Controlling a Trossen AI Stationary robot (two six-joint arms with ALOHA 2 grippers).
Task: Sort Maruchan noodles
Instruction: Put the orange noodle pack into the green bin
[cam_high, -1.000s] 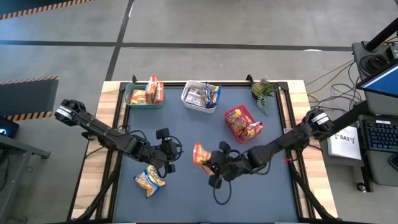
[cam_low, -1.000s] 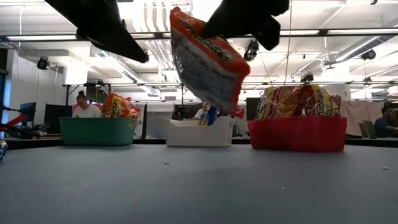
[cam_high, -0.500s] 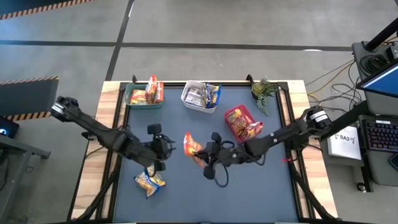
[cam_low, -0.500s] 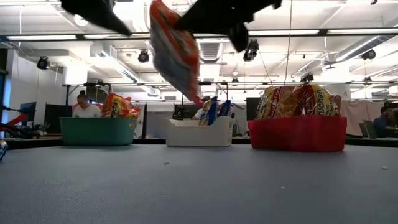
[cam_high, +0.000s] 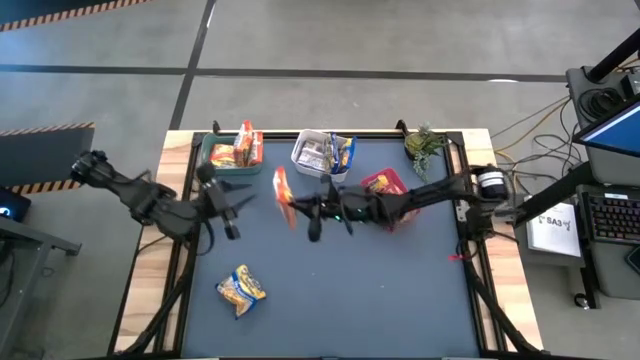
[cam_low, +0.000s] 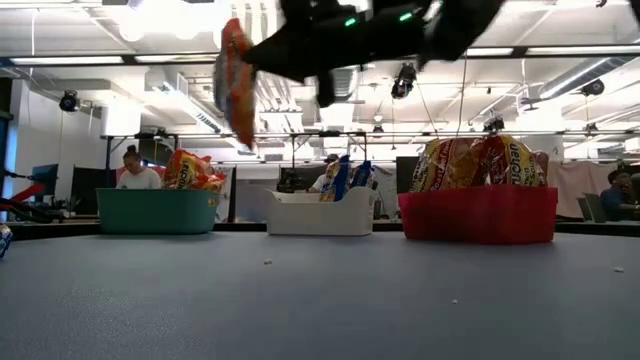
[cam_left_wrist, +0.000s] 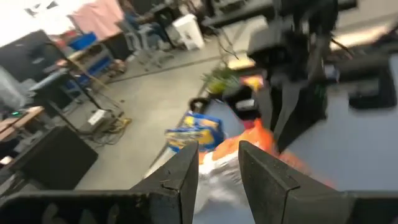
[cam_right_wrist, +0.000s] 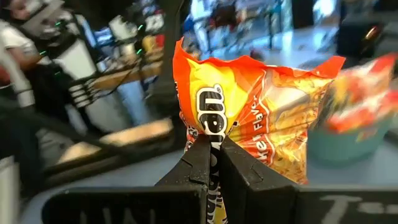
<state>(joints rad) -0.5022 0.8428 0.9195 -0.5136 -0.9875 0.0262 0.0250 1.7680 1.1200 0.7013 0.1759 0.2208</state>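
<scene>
Maruchan noodles are spread over the desk (cam_high: 400, 290) and three bins at its far edge. One orange packet (cam_high: 283, 195) hangs in the air, pinched at its lower edge by the right gripper (cam_high: 297, 208), whose jaws are closed tight on the crinkled plastic; the right wrist view shows the orange packet (cam_right_wrist: 249, 118) standing up from between the two dark fingers (cam_right_wrist: 202, 162). This packet is held above the desk between the green bin (cam_high: 231, 162) and the white bin (cam_high: 318, 158), a little nearer the front than both. In the low view it hangs edge-on, high above the surface, left of the white bin (cam_low: 315, 212).

The left gripper (cam_high: 232, 203) hovers over the left side of the desk, near the green bin, its jaws narrowly parted and holding nothing.

A yellow packet (cam_high: 241, 289) lies flat on the desk near the front left. The green bin holds orange packets, the white bin silver and blue ones, and the red bin (cam_low: 478, 214) orange-yellow ones piled above its rim. A small green plant (cam_high: 424, 144) sits at the far right corner.
</scene>
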